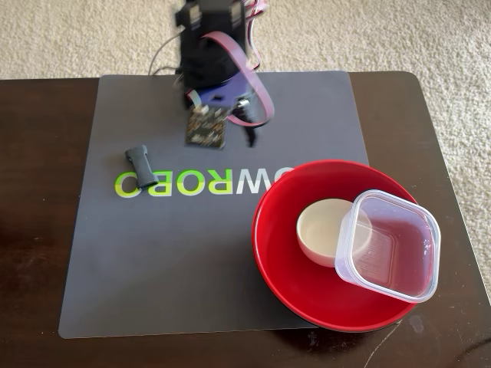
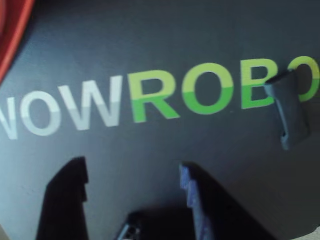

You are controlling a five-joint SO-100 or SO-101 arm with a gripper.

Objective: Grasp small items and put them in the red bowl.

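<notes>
A: Status of items?
B: Dish (image 1: 324,230) and tub (image 1: 389,245) are sitting in the bowl (image 1: 284,264); the bar (image 1: 141,165) is lying on the mat (image 1: 153,261).
A: Gripper (image 2: 135,185)?
B: Hovering with jaws apart, holding nothing.

Fixed view overhead; wrist view close; both share mat (image 1: 176,253) (image 2: 150,45).
</notes>
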